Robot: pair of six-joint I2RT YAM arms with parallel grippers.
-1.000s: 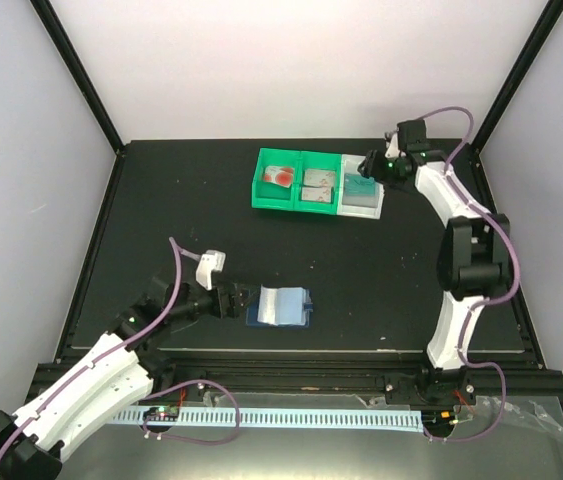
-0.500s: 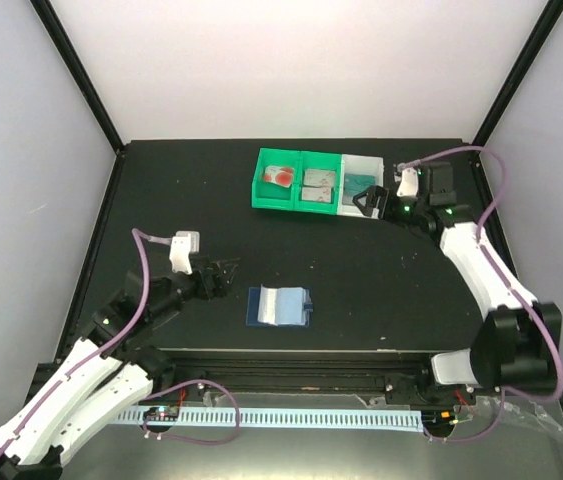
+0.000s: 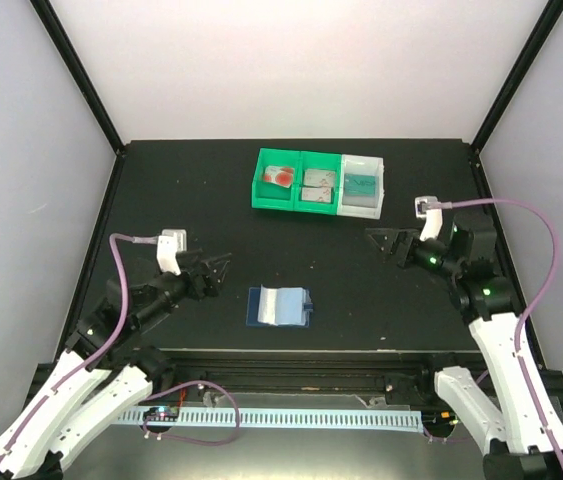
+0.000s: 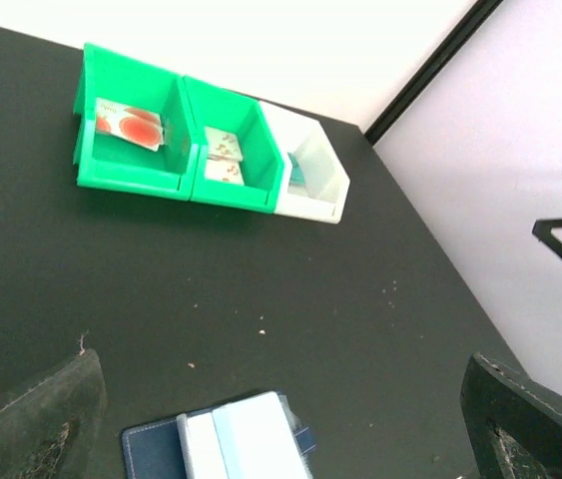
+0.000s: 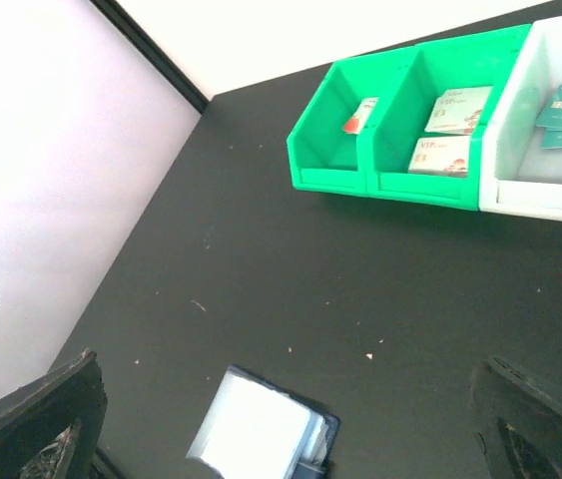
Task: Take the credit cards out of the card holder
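Note:
The card holder (image 3: 279,306) lies open on the black table, navy outside with pale blue pockets up; it also shows in the left wrist view (image 4: 226,444) and the right wrist view (image 5: 261,434). The white card with red circles (image 3: 279,176) lies in the left green tray, greyish cards (image 3: 318,185) in the middle green tray, and the teal card (image 3: 362,186) in the white tray. My left gripper (image 3: 213,272) is open and empty, left of the holder. My right gripper (image 3: 388,245) is open and empty, to the holder's right and farther back.
The green double tray (image 3: 260,192) and white tray (image 3: 380,172) stand side by side at the back middle. Black frame posts rise at the back corners. The table's front rail runs just below the holder.
My left gripper has drawn back left, away from the holder. My right arm has swung from the white tray back toward the near right.

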